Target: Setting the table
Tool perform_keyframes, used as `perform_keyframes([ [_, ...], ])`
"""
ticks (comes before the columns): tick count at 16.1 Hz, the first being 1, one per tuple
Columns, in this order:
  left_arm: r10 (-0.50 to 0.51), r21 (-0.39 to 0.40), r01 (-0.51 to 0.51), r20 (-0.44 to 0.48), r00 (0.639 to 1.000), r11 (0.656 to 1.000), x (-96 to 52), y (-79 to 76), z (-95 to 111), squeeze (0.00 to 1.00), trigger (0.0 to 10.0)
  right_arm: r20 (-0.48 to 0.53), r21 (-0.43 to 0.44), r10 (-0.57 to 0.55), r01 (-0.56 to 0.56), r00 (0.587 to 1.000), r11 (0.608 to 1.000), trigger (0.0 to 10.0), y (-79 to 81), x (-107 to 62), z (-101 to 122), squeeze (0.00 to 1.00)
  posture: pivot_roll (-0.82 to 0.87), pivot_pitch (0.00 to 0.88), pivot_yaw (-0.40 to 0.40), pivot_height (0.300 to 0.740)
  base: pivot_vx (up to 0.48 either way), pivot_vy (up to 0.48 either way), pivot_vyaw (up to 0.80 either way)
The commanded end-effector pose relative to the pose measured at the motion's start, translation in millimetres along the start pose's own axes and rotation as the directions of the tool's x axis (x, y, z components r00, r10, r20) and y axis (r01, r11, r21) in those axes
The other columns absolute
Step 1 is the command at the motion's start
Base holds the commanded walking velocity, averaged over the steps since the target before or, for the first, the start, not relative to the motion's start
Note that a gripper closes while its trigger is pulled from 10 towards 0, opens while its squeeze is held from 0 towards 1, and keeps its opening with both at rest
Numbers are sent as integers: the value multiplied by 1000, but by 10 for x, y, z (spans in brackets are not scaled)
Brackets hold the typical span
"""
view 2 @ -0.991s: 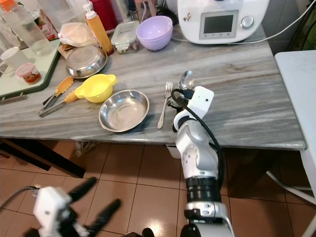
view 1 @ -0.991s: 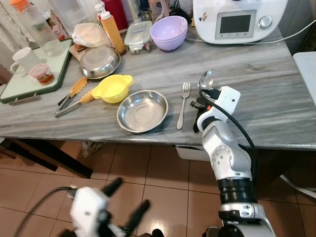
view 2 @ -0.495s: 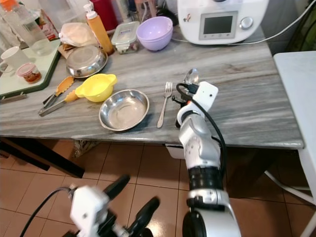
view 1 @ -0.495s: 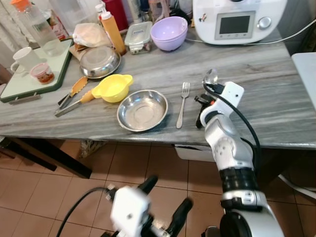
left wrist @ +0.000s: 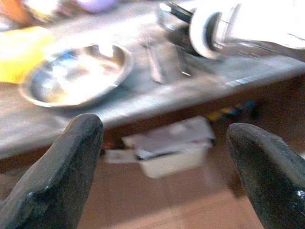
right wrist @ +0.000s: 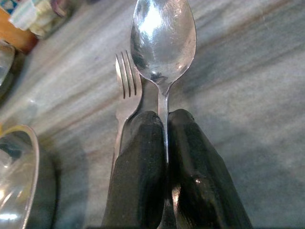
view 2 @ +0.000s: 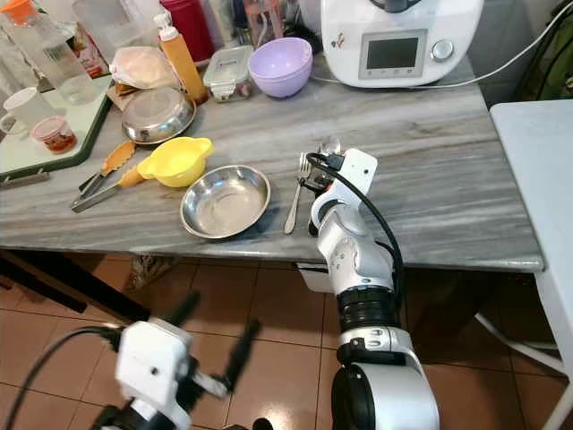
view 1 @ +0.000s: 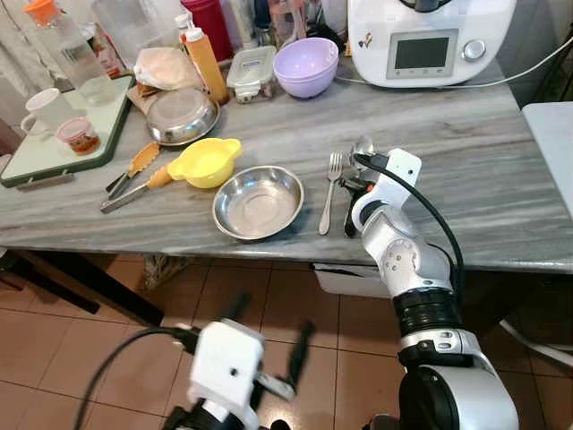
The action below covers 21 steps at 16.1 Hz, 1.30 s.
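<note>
Nearest, hanging above table height over the tiled floor (view 1: 54, 358) in front of the table: left gripper (view 1: 269, 345), blurred in the eye views, fingers standing wide apart in its wrist view and gripping nothing. Looking past those fingers (left wrist: 52, 176) toward the table edge, with the steel bowl (left wrist: 76, 71) and the right arm's white wrist showing beyond, all smeared. Further up, reaching over the near edge of the grey marble table (view 1: 501, 179): right gripper (view 1: 351, 202), pinching the spoon (right wrist: 163, 38) by its handle. Only hinting at this in the eye views, where the white wrist is covering most of the spoon and leaving just the bowl end (view 1: 362, 148) peeking out; showing it plainly in the right wrist view, both black fingers (right wrist: 138, 162) pressing together on the thin handle, spoon bowl facing up, held just above the marble. Lying just beside the spoon, on the robot's left: fork (view 1: 329, 190), tines pointing away, partly hidden behind the fingers in the wrist view. Sitting left of the fork: the steel bowl, then a yellow bowl (view 1: 205, 161) and orange-handled tongs (view 1: 134, 175). Standing at the back: lilac bowl (view 1: 306, 65), white kitchen machine (view 1: 430, 36), squeeze bottle (view 1: 202, 61).
</note>
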<state>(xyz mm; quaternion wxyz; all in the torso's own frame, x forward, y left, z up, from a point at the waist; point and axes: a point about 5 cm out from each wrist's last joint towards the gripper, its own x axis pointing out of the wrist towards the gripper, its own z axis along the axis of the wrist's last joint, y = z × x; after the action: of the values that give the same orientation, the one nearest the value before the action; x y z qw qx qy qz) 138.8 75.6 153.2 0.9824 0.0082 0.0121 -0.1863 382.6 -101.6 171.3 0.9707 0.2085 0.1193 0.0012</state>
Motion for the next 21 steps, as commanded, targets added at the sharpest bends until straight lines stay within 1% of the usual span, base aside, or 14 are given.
perform_keyframes([
  [1, -363, -210, 355, 1, 932, 911, -12, -1425, 43, 0, 10000, -169, -8, -49, 48, 984, 999, 10000, -65, -7, -389, 1000, -224, 183, 187, 740, 0, 0, 0],
  [2, -371, -210, 366, 18, 929, 907, 109, -1779, 144, 0, 10000, -168, -57, -82, 73, 982, 996, 10000, -106, 1, -386, 1000, -224, 184, 186, 740, 0, 0, 0],
  [3, -374, -211, 370, 22, 927, 905, 128, -1847, 172, 0, 10000, -168, -69, -91, 80, 982, 994, 10000, -117, 2, -383, 1000, -224, 184, 186, 740, 0, 0, 0],
  [4, -387, -224, 380, 16, 922, 897, 154, -2095, 203, 0, 10000, -167, -84, -104, 91, 980, 992, 10000, -137, 5, -369, 1000, -226, 184, 186, 740, 0, 0, 0],
  [5, -301, -218, 305, 54, 952, 927, 879, -1090, 518, 0, 10000, -178, -130, -140, 117, 974, 985, 10000, -189, 7, -362, 1000, -235, 185, 184, 740, 0, 0, 0],
  [6, -276, -210, 303, 149, 950, 930, 1050, -433, 842, 0, 10000, -192, -137, -143, 117, 971, 984, 10000, -203, 7, -370, 1000, -235, 185, 184, 740, 0, 0, 0],
  [7, -264, -189, 284, 123, 957, 940, 1119, 45, 625, 0, 10000, -205, -161, -161, 128, 965, 979, 10000, -229, 3, -374, 1000, -243, 186, 179, 740, 0, 0, 0],
  [8, -252, -183, 270, 116, 961, 945, 1134, 237, 547, 0, 10000, -206, -172, -164, 130, 965, 977, 10000, -237, 3, -372, 1000, -243, 186, 179, 740, 0, 0, 0],
  [9, -232, -171, 246, 98, 968, 954, 1121, 597, 352, 0, 10000, -206, -172, -169, 134, 964, 976, 10000, -254, -2, -368, 1000, -245, 186, 175, 740, 0, 0, 0],
  [11, -183, -170, 190, 58, 981, 967, 1121, 1175, 140, 0, 10000, -189, -213, -183, 141, 965, 967, 10000, -320, -12, -336, 1000, -254, 189, 176, 740, 0, 0, 0],
  [12, -176, -185, 182, 46, 983, 966, 1115, 1340, 84, 0, 10000, -184, -228, -192, 149, 964, 962, 10000, -344, -21, -338, 1000, -254, 189, 176, 740, 0, 0, 0],
  [14, -177, -173, 183, 46, 983, 968, 1050, 1420, -61, 0, 10000, -191, -232, -177, 131, 966, 964, 10000, -328, -44, -378, 1000, -249, 189, 186, 740, 0, 0, 0],
  [16, -62, -131, 73, 88, 994, 989, 1118, 1553, -261, 0, 10000, -92, -277, -86, 58, 992, 959, 10000, -257, -100, -323, 1000, -237, 186, 189, 740, 0, 0, 0],
  [21, -40, -57, 50, 169, 985, 997, 1369, 1329, -302, 0, 10000, 31, -363, -4, 15, 1000, 932, 10000, -233, -229, -254, 1000, -251, 179, 194, 740, 0, 0, 0],
])
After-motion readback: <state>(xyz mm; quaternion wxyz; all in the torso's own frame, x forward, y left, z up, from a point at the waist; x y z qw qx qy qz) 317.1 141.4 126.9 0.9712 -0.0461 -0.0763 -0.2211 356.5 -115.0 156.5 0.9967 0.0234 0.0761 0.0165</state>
